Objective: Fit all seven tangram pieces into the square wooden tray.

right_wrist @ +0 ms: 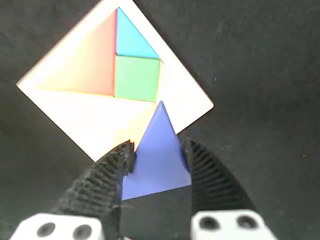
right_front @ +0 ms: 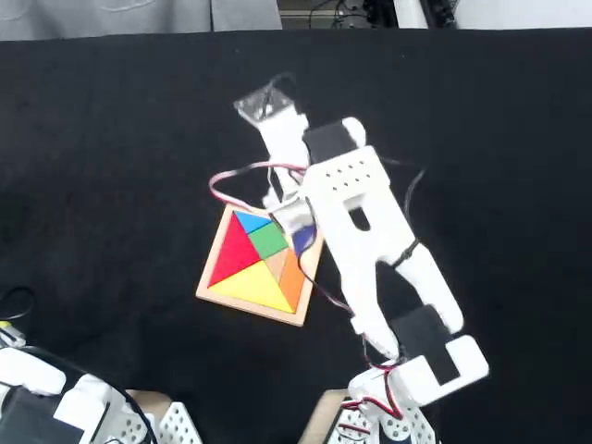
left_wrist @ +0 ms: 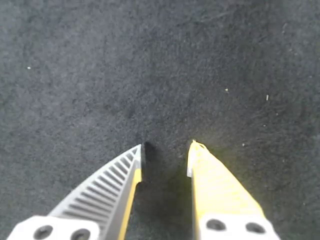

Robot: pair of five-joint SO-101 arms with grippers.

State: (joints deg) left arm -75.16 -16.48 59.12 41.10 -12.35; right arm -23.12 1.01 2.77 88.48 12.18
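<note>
Black-clothed bench [right_front: 111,139]: right jaws clenched on blue triangle [right_wrist: 157,160], held just above edge of tray [right_wrist: 199,102]. Best handling, likely: turn piece to match remaining gap, lower flat, release once seated. Right arm [right_front: 370,231] stretches forward, wrist angled down over tray; left jaws parted, low over bench.

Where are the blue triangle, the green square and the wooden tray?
blue triangle [right_wrist: 157,157], right wrist view, middle of its face.
green square [right_wrist: 136,77], right wrist view, its centre.
wooden tray [right_wrist: 187,97], right wrist view, bare floor near a corner.
</note>
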